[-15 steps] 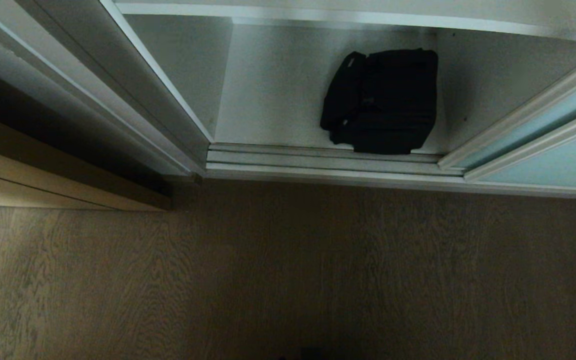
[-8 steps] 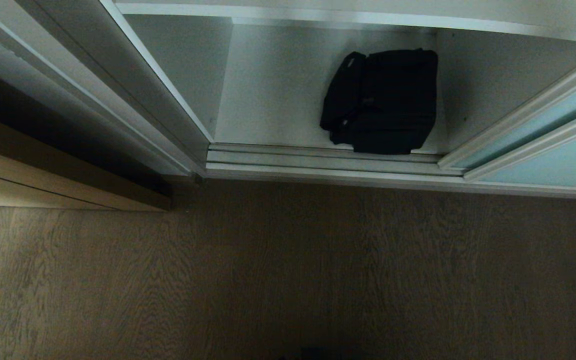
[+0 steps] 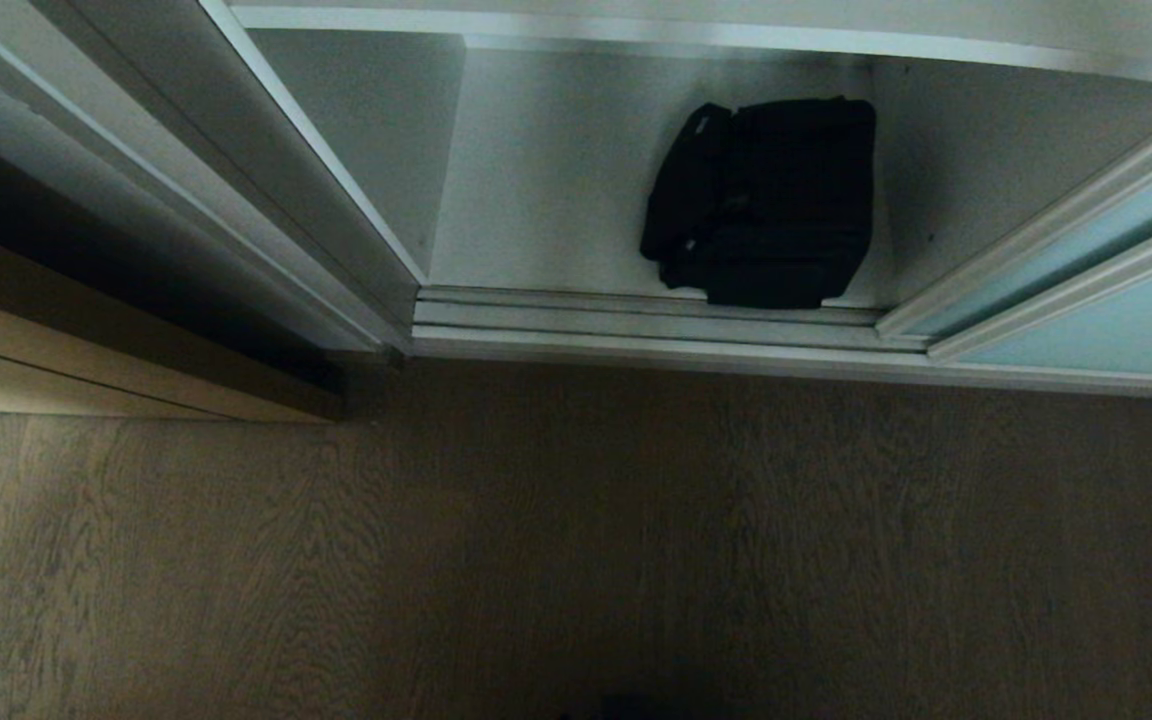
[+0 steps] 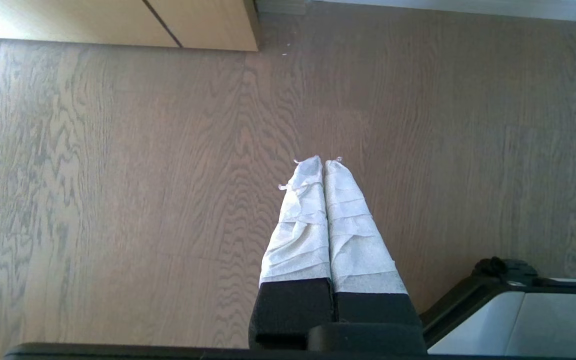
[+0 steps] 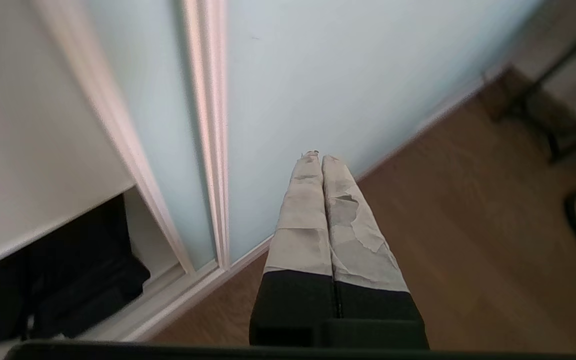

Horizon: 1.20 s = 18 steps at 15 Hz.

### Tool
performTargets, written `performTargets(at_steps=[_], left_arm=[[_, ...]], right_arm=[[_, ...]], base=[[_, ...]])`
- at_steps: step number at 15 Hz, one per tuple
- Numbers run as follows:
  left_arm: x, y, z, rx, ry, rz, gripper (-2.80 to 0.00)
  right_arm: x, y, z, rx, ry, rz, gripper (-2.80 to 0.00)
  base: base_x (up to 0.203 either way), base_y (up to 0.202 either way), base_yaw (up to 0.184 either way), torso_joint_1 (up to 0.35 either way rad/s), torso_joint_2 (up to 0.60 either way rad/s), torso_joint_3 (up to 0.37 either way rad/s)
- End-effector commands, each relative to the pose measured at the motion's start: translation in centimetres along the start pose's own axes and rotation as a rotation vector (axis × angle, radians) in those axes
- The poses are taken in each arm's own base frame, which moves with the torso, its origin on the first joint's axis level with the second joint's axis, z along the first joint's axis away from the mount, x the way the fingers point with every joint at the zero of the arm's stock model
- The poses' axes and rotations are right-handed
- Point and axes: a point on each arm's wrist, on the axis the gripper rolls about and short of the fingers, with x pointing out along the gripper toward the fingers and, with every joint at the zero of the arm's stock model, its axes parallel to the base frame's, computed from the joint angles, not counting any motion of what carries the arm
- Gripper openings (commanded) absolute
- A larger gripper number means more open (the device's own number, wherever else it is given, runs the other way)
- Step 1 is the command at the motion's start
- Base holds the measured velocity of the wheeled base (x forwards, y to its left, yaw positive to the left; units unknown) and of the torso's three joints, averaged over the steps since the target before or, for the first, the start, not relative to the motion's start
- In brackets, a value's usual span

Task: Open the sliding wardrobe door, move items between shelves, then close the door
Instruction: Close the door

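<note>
- The wardrobe stands open, seen from above; a bulky soft black fabric bag (image 3: 761, 200) sits on the lowest white shelf board (image 3: 546, 190), toward its right side, close behind the silver floor track (image 3: 636, 320)
- The tall frosted pale turquoise glass sliding door in its slim silver frame (image 3: 1086, 300) is parked at the right, overlapping a second panel; its leading edge lies just beside the bag
- The right claw (image 5: 317, 156), fingers wrapped in pale tape and pressed together, holding nothing, points at the turquoise glass above the brown wood-grain floor (image 3: 576, 560); the bag shows dark in the opening to one side of it
- The left claw (image 4: 324, 161), also pressed together and empty, hangs over the floor, well apart from the wardrobe
- Judged step: bringing the right claw to the bag; to do it well, swing clear of the door frame, spread the fingers before reaching in, and aim for a handle or a raised fold of fabric; a soft bag sags, so lift it clear of the track lip first
</note>
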Motion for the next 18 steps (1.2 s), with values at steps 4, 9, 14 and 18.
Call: performTargets(at_steps=[4,9,14,18], left_arm=[[0.0,0.0,0.0,0.000,0.001,0.000,-2.80],[0.0,0.0,0.0,0.000,-0.001,0.000,-2.80],[0.0,0.0,0.0,0.000,-0.001,0.000,-2.80],[0.0,0.0,0.0,0.000,0.000,0.000,-2.80]], right_arm=[[3.6,1.5,-1.1,0.049,0.068,-0.038,-2.80],[5.8,3.0,-0.8,0.072,0.046,-0.032,-2.80],[8.0,4.6,-0.5,0.086,-0.003,-0.030,-2.80],[9.4,5.3,-0.2,0.083,-0.087,-0.036,-2.80]], base=[[0.000,0.000,0.000,0.000,0.00,0.000],[0.000,0.000,0.000,0.000,0.00,0.000],[0.000,0.000,0.000,0.000,0.00,0.000],[0.000,0.000,0.000,0.000,0.00,0.000]])
